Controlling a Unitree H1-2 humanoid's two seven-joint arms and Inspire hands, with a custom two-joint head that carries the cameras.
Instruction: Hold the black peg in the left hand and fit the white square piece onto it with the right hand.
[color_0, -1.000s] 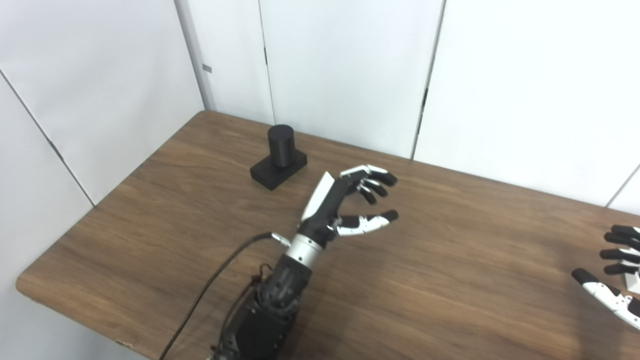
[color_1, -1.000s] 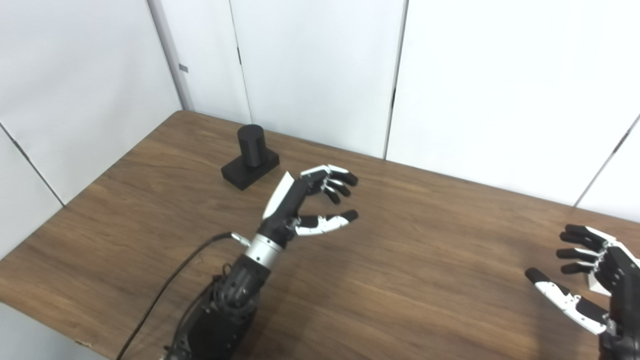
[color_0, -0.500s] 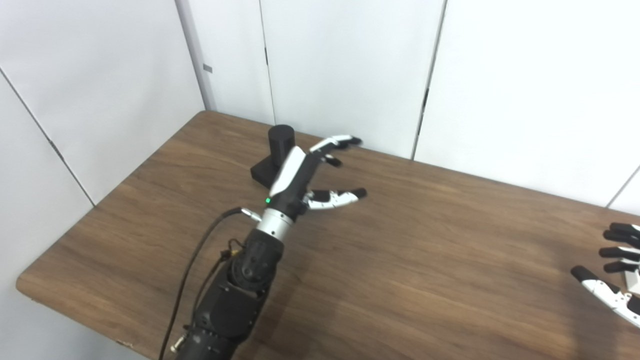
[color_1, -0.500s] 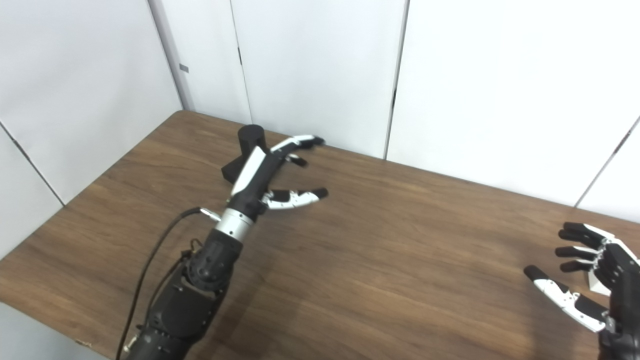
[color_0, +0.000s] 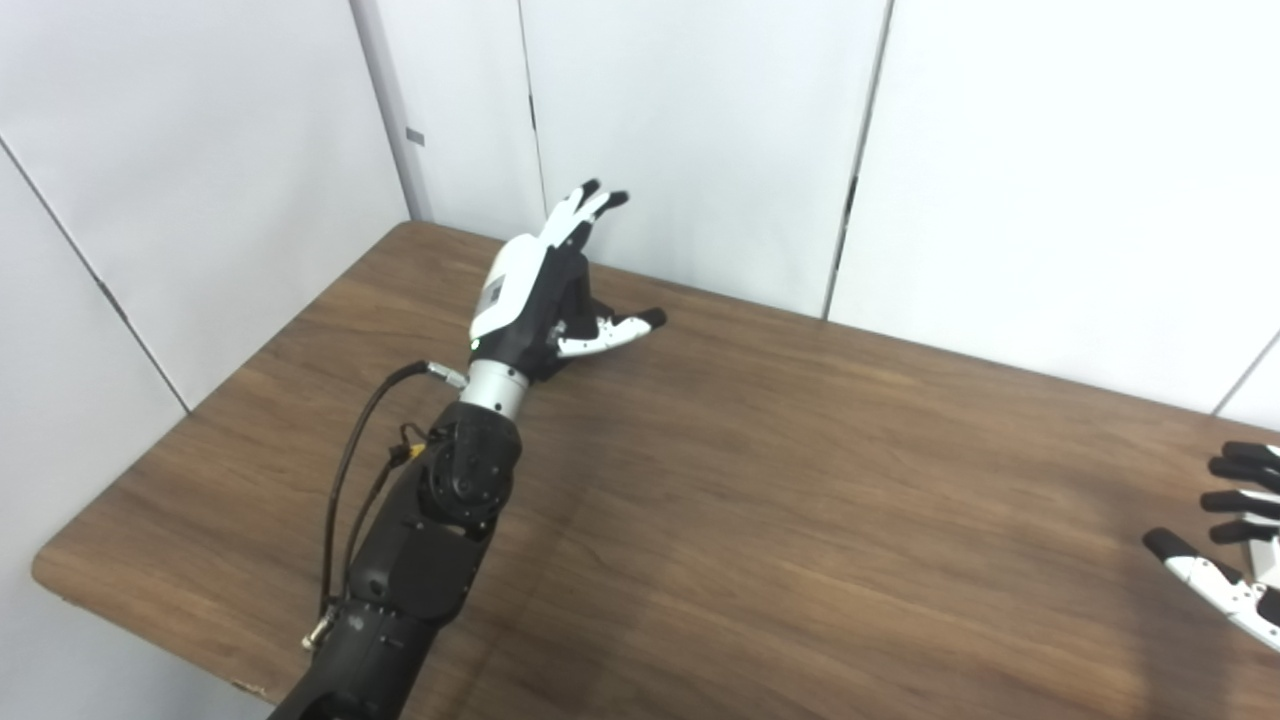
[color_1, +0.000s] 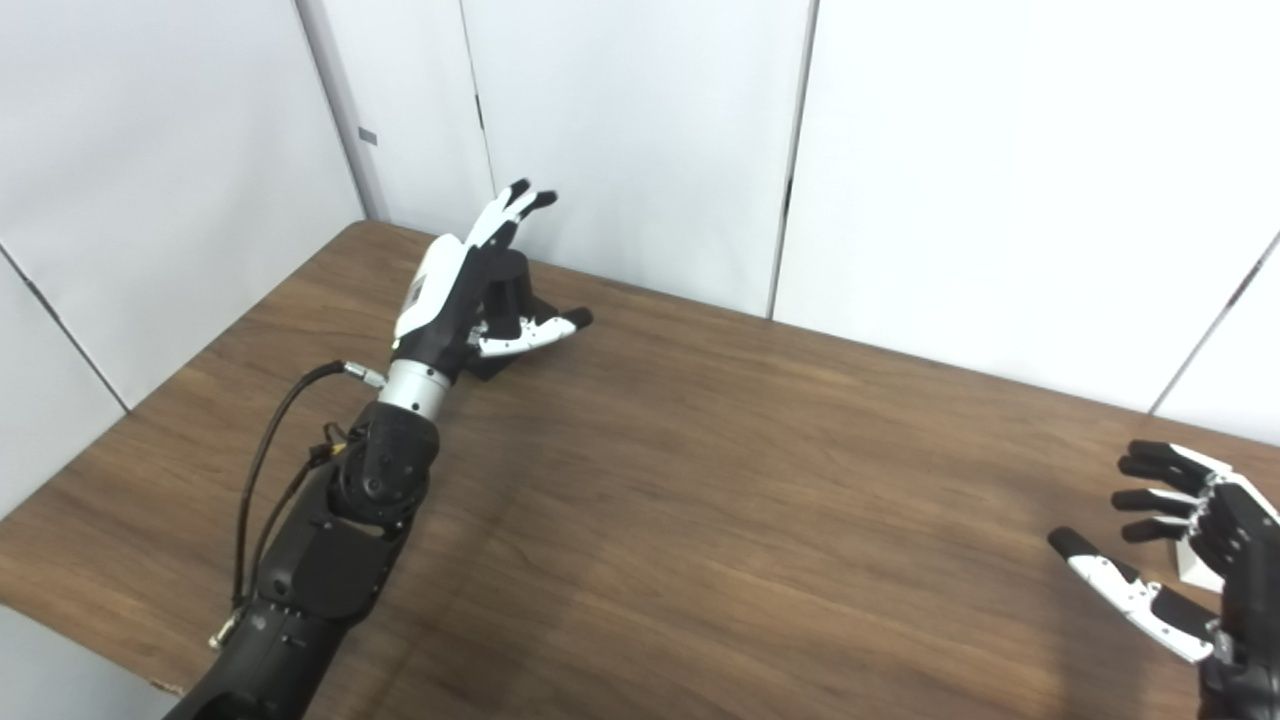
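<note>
We reach our left hand (color_1: 455, 290) across the brown wood-grain table (color_1: 720, 480) to its far left corner, where the black cylindrical peg on its black block base (color_1: 512, 285) stands near the white panelled wall (color_1: 640, 130). The hand is wide open: its fingers (color_1: 515, 205) point up and away, spread above the peg's top, and the thumb (color_1: 535, 330) juts out to the right, low over the table. From the right eye view the peg sits just behind our palm, between fingers and thumb, mostly covered; from the left eye view it is mostly hidden too. We cannot tell whether the palm touches the peg, and nothing is closed around it.

Our right hand (color_1: 1185, 560) hovers at the table's near right edge, also open, its dark-tipped fingers curled loosely and apart from the thumb, holding nothing. A small white square-edged piece (color_1: 1190, 568) shows just behind those fingers, largely covered by them; whether the fingers touch it is unclear.
</note>
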